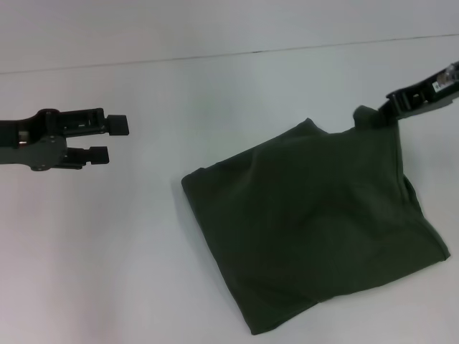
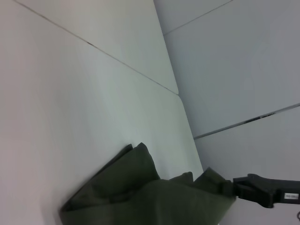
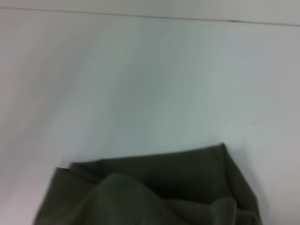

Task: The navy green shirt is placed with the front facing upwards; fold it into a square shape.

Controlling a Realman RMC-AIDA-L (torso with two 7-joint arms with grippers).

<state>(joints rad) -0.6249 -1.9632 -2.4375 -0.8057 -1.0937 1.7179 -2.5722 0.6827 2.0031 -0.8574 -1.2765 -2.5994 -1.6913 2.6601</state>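
shirt fabric fills the 4 o'clock part of the head view: the navy green shirt (image 1: pixel 308 229) lies folded into a rough, tilted square on the white table (image 1: pixel 107 272), plain green side up. its far corner at about 2 o'clock is lifted off the surface, pinched shut in the right gripper (image 1: pixel 384 111). in the left wrist view the same corner (image 2: pixel 213 185) rises to meet that dark gripper (image 2: pixel 234 187). the left gripper (image 1: pixel 111 140) hangs at 9 o'clock, well apart from the cloth, its two fingers parted and holding nothing. the right wrist view shows only rumpled folds (image 3: pixel 154 192) below pale tabletop.
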